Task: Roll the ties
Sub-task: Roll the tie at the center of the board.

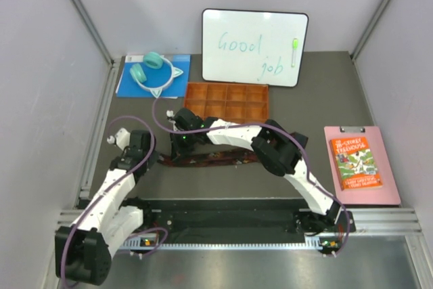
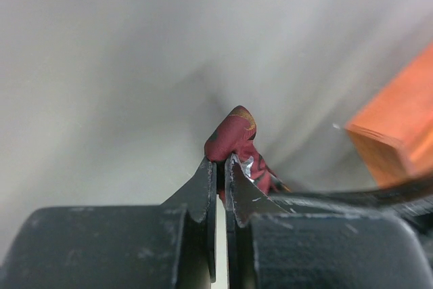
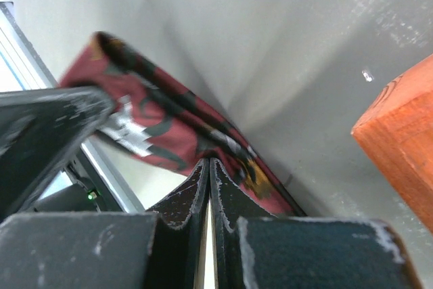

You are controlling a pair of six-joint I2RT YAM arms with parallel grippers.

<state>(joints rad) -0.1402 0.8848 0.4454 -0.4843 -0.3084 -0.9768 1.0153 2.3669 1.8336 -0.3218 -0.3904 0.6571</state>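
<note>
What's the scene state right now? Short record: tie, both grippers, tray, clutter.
tie: stretched out along the table in front of the tray, not rolled
left gripper: shut on tie, a fold of fabric pinched up
right gripper: shut on tie, close beside the left gripper
tray: orange, cells look empty
clutter: whiteboard, headphones, book on pink clipboard

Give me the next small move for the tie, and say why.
Probably fold the pinched end over toward the rest of the tie to start the coil. The left fingers are shut on its raised tip, the right fingers appear shut on it close by, and the rest lies flat, unrolled.
</note>
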